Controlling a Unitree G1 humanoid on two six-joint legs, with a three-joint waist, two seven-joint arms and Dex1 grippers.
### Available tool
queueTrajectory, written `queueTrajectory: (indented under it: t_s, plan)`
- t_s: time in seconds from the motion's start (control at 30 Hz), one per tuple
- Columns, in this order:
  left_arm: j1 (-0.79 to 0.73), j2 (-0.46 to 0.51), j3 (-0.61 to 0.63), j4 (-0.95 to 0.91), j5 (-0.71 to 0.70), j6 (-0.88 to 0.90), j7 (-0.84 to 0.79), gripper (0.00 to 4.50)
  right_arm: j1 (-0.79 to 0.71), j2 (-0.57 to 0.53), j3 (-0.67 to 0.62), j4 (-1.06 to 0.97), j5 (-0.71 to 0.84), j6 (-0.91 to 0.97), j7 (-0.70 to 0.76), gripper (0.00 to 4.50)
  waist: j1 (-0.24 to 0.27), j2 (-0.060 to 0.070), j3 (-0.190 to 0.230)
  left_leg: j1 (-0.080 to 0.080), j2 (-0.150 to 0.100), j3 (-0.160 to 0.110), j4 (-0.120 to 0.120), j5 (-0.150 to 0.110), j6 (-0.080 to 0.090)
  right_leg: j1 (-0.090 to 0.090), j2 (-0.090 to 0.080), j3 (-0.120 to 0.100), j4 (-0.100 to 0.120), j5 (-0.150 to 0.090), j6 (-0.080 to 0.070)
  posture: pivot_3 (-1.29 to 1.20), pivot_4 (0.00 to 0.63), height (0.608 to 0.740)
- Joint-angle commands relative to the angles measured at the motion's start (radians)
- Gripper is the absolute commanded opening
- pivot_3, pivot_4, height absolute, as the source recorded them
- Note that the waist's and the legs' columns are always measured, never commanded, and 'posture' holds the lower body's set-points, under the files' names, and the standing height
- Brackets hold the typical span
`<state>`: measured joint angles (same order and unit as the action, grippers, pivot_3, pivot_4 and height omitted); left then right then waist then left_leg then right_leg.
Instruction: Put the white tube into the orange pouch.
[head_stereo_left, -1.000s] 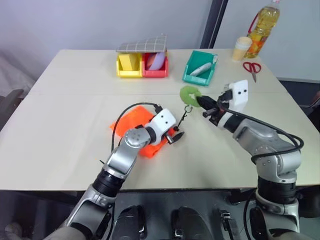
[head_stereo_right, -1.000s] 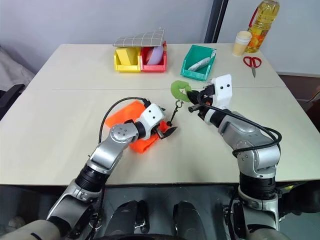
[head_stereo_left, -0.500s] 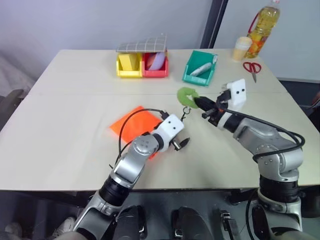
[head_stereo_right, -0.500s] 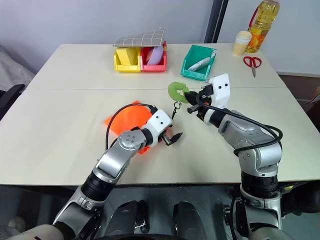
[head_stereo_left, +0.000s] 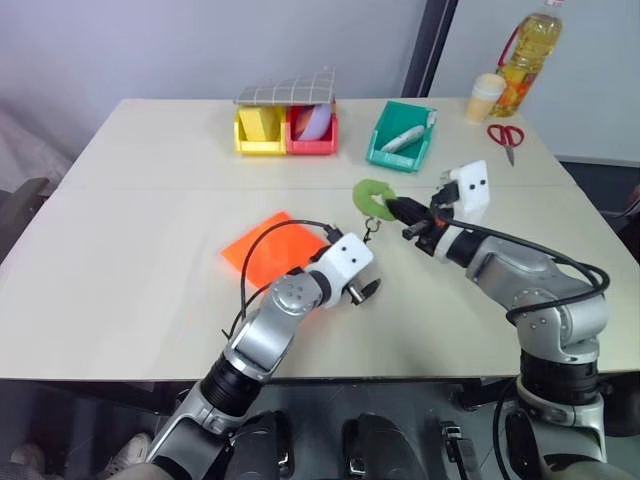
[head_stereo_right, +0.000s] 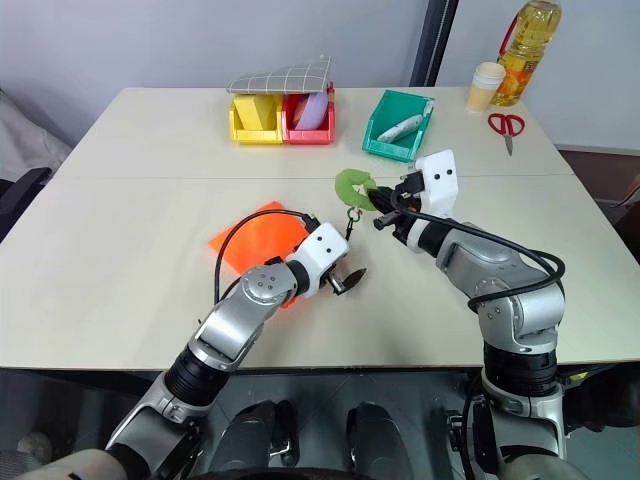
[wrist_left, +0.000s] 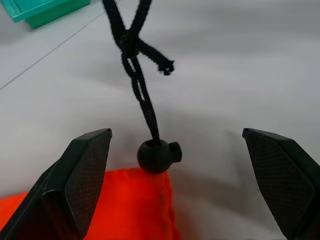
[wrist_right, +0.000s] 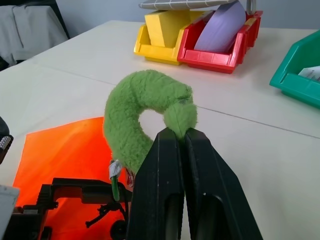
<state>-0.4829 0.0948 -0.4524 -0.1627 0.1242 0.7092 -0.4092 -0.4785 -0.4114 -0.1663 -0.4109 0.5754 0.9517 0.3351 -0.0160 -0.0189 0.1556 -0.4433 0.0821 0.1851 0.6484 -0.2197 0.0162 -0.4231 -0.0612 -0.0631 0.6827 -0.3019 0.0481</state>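
a: while the head views take in the whole pale beige table (head_stereo_left: 130, 200), what do the wrist cameras add?

b: the left wrist view shows the left gripper (wrist_left: 185, 165) with its jaws spread wide and nothing between them but a round black cord stopper (wrist_left: 156, 156) at the mouth of the flat bright orange fabric pouch (head_stereo_left: 275, 252). a thin black cord (wrist_left: 137, 82) runs up from it to a knot.

a: and the right one?

b: the right gripper (wrist_right: 181, 134) is pinched tight on a fuzzy green ring (wrist_right: 145, 117) at the cord's far end, holding it off the table. the head views show the cord hanging from the ring down to the pouch.

a: where's the pouch?

b: flat near the middle of the table, its right corner under the left gripper.

a: the small white plastic tube with the dark red band?

b: a whitish tube (head_stereo_left: 402, 138) lies in the teal plastic bin (head_stereo_left: 385, 150) near the far edge, well apart from both grippers. i can't tell its label. yellow bin (head_stereo_left: 258, 130) and red bin (head_stereo_left: 310, 128) sit beside it under a grey checked cloth (head_stereo_left: 285, 90).
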Motion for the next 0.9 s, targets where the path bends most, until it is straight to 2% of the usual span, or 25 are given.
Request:
queueTrajectory:
  t_s: [0.03,0.37,0.53,0.57,0.67,0.9]
  plan:
    - [-0.014,-0.014,0.005,-0.013,0.001,-0.005,0.011,4.5,-0.017,-0.009,-0.013,-0.055,0.02,-0.004,-0.004,0.04,0.0,0.0,0.0,0.0,0.0,0.0,0.0,0.0,0.0,0.0,0.0,0.0,0.0,0.0,0.0,0.0,0.15,0.74]
    - [-0.026,-0.022,0.004,0.023,0.005,-0.026,0.027,4.5,-0.02,-0.012,-0.014,-0.068,0.031,0.0,-0.01,0.04,0.0,0.0,0.0,0.0,0.0,0.0,0.0,0.0,0.0,0.0,0.0,0.0,0.0,0.0,0.0,0.0,0.15,0.74]
    - [-0.027,-0.026,0.011,0.028,0.006,-0.044,0.04,2.3,-0.019,-0.014,-0.011,-0.068,0.036,0.0,-0.012,0.0,0.0,0.0,0.0,0.0,0.0,0.0,0.0,0.0,0.0,0.0,0.0,0.0,0.0,0.0,0.0,0.0,0.15,0.74]
    - [-0.027,-0.027,0.013,0.029,0.006,-0.048,0.044,1.64,-0.019,-0.014,-0.011,-0.069,0.037,0.0,-0.012,0.0,0.0,0.0,0.0,0.0,0.0,0.0,0.0,0.0,0.0,0.0,0.0,0.0,0.0,0.0,0.0,0.0,0.15,0.74]
    - [-0.03,-0.03,0.023,0.032,0.003,-0.062,0.056,0.23,-0.018,-0.013,-0.009,-0.068,0.037,-0.001,-0.012,0.0,0.001,0.0,0.0,0.0,0.0,0.0,0.0,0.0,0.0,0.0,0.0,0.0,0.0,0.0,0.0,0.0,0.15,0.74]
    - [-0.037,-0.021,0.034,0.042,0.006,-0.074,0.061,0.23,-0.021,-0.012,-0.009,-0.065,0.033,-0.007,-0.014,0.0,0.001,0.0,0.0,0.0,0.0,0.0,0.0,0.0,0.0,0.0,0.0,0.0,0.0,0.0,0.0,0.0,0.15,0.74]
